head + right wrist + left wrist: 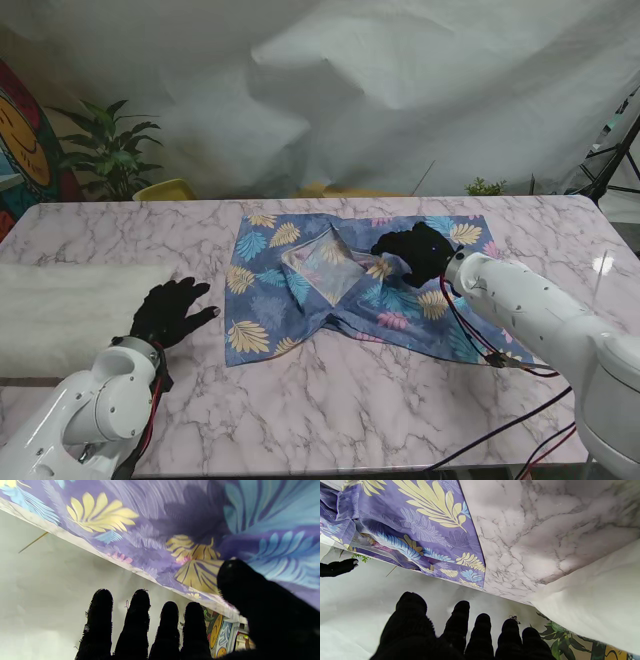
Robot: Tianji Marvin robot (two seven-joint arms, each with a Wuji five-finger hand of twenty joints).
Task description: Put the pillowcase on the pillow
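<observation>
The blue-purple leaf-print pillowcase [350, 290] lies crumpled in the middle of the marble table [330, 400], with a raised fold showing its pale inside [325, 265]. The white pillow [70, 310] lies flat at the left. My left hand [170, 312], in a black glove, is held open above the table between pillow and pillowcase, fingers spread. In the left wrist view its fingers [460, 625] point past the pillowcase [420, 530] and the pillow [595, 600]. My right hand [415, 252] sits over the pillowcase's far right part, beside the fold. Its fingers [140, 620] are partly bent and apart above the cloth [175, 517], holding nothing.
A white sheet hangs behind the table. A potted plant [110, 150] and a yellow object [165, 188] stand at the back left, and a tripod [615, 160] at the far right. Red and black cables [485, 345] trail from my right arm across the pillowcase's near right corner.
</observation>
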